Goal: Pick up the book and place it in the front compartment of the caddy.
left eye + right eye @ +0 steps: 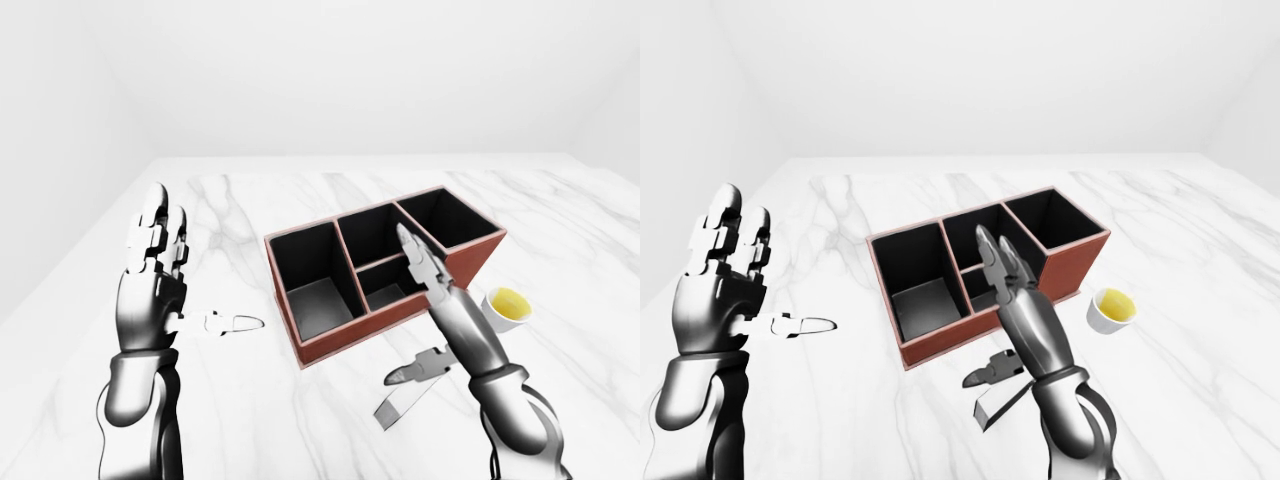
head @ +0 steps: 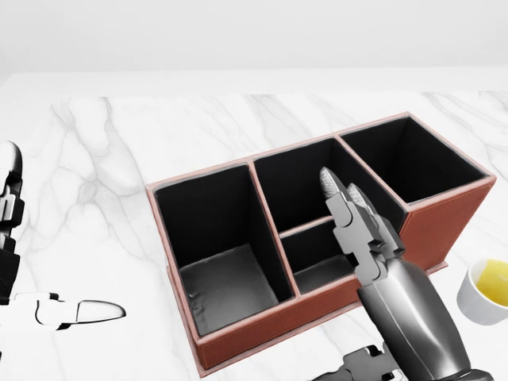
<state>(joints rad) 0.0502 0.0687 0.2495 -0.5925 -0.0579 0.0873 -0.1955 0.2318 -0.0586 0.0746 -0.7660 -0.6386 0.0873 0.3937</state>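
Note:
The red-brown caddy (image 2: 254,333) stands on the white marble table (image 1: 250,200), with black compartments: one large at the left, two small in the middle, one large at the right. My right hand (image 1: 405,300) is open, fingers stretched flat over the small middle compartment nearest the view's bottom, thumb pointing left below the caddy. A thin grey flat shape (image 1: 400,405) lies on the table under that thumb; I cannot tell whether it is the book or a shadow. My left hand (image 1: 205,262) is open and empty, raised left of the caddy, fingers up, thumb towards it.
A small white cup (image 1: 507,306) with yellow liquid stands just right of the caddy, close to my right forearm. The marble top runs on past the caddy on every side, to a white wall at the top of the views.

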